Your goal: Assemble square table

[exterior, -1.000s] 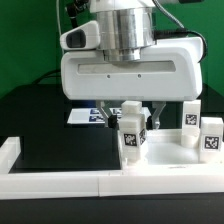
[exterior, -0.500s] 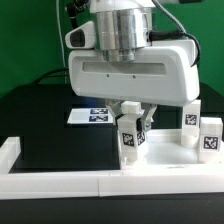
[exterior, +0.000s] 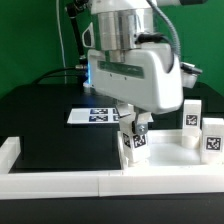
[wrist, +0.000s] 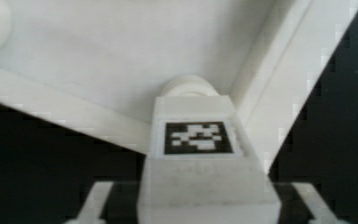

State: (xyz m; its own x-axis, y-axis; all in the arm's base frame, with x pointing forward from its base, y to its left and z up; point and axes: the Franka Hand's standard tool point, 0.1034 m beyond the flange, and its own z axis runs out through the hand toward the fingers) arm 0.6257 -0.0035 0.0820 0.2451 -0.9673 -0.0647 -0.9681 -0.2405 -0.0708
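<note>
A black table (exterior: 50, 130) lies under the scene. On it, behind the gripper in the exterior view, lies the flat marker board (exterior: 92, 115). Long white border rails (exterior: 60, 180) run in front of the gripper, nearest the camera.

I count four white legs: two (exterior: 133, 142) by my arm and two (exterior: 189, 115) (exterior: 211, 137) off to the side. I see one square slab (exterior: 165, 155), one marker board (exterior: 92, 116) and several border rails (exterior: 55, 180).
</note>
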